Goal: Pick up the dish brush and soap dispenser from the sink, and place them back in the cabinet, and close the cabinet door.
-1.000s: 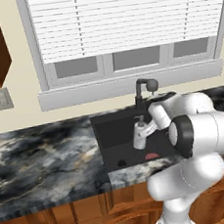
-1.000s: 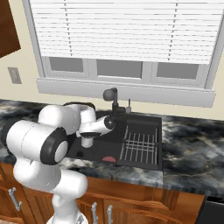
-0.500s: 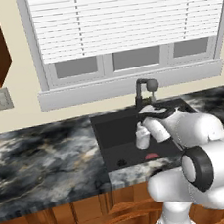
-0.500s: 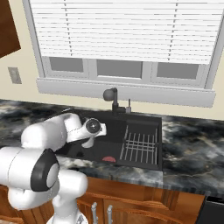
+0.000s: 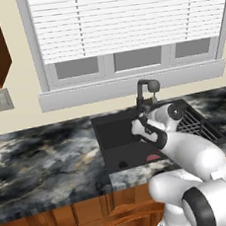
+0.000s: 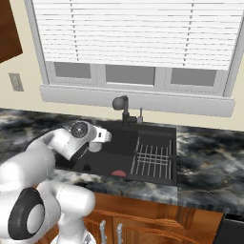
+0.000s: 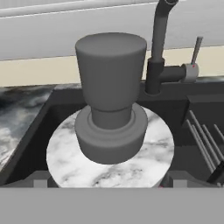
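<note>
While the soap dispenser is lifted off the sink floor, held in the hand, the gripper has its fingers closed on the white body, one on each side. The bottle looks rigid, smooth and probably slippery, fairly light, and top-heavy at the grey pump. A hold low on the white cylindrical body, below the collar, seems safer than the narrow pump neck.
</note>
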You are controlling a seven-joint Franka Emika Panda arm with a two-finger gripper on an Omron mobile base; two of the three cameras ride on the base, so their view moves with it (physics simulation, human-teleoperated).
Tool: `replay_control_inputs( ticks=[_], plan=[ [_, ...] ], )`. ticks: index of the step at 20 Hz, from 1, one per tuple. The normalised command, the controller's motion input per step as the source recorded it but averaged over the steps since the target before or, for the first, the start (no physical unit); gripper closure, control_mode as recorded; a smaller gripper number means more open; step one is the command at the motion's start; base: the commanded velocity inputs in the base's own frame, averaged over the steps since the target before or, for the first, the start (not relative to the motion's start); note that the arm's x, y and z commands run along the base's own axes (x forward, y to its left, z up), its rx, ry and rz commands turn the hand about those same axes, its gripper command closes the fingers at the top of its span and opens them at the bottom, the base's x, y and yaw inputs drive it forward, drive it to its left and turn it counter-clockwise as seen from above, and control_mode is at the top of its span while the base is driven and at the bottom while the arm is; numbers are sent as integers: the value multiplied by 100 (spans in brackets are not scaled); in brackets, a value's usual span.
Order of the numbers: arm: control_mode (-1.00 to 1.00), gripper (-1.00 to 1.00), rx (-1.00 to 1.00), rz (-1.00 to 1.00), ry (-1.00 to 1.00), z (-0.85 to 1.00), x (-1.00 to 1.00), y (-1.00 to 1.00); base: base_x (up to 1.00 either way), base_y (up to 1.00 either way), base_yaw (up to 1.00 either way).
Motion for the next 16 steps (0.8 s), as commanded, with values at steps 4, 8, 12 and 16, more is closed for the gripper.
replay_control_inputs(
  ticks=[4,8,12,16],
  plan=[
    [-100,100,-1,-29,4,51,-18,0,0,0,0],
    [-100,100,-1,-22,4,49,-21,0,0,0,0],
    [-100,100,-1,-12,2,44,-20,0,0,0,0],
    [-100,100,0,-2,0,38,-21,0,0,0,0]
  ],
)
